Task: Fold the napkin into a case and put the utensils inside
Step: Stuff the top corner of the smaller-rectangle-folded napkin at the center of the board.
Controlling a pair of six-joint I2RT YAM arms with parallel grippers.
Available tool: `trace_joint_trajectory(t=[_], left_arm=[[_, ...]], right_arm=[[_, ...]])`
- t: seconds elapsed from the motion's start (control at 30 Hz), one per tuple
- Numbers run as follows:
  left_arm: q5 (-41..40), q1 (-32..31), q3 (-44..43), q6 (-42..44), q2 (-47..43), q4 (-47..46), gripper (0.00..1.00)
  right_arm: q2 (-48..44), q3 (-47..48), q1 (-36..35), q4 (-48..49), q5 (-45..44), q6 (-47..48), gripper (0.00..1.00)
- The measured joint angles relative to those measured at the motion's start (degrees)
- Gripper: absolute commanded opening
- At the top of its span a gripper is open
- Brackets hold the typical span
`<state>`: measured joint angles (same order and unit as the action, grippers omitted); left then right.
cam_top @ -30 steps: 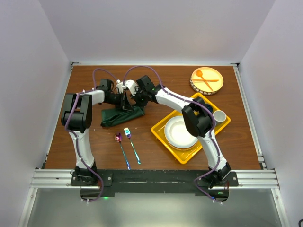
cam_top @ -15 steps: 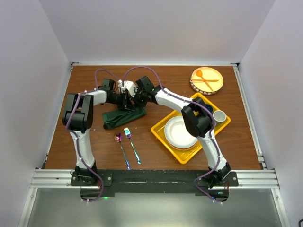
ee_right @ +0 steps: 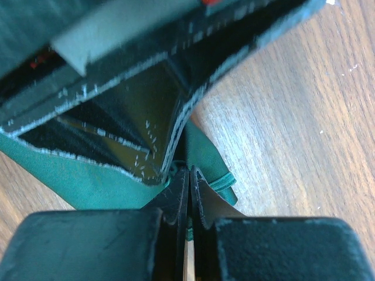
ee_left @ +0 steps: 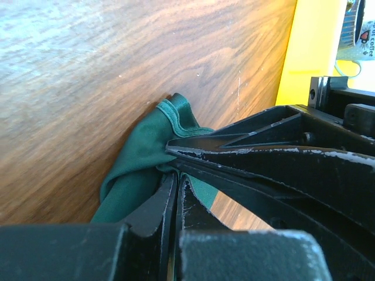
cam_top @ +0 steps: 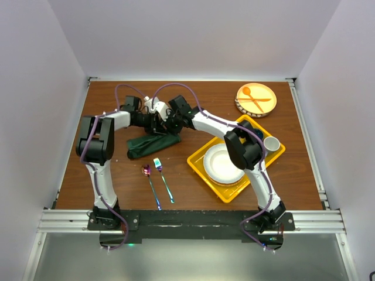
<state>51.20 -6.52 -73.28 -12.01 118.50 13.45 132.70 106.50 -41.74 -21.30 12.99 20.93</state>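
Pinching the napkin [cam_top: 153, 144] at its hemmed edge, left claw [cam_top: 154, 124] and right claw [cam_top: 164, 124] clamp it side by side; bare worktop [cam_top: 126, 175] lies leftward, yellow tray [cam_top: 195, 164] rightward.

Reads as soft matt cloth in the dark green napkin [cam_top: 153, 143], creased, with a ribbed stitched hem at the edge. Shows brown wood grain across the desk [cam_top: 193, 96], smooth, with a dull sheen and a few fine scratches. Gleams as polished metal on the spoon [cam_top: 152, 188] and fork [cam_top: 165, 182], iridescent purple, blue and green. Looks like hard black plastic on the jaws, matt, scuffed whitish along the edges. Passes for glossy yellow plastic in the tray [cam_top: 202, 171]; smooth and white on the plate [cam_top: 222, 165].
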Motion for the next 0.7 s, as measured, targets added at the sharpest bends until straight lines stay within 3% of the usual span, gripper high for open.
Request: trace_joint_trajectory(t=[0.7], left_arm=[[-0.7,2.7,0.0,2.8,2.2,-0.5,0.00]], right_arm=[[0.0,1.0,-0.3,0.7,0.7,-0.8,0.00]])
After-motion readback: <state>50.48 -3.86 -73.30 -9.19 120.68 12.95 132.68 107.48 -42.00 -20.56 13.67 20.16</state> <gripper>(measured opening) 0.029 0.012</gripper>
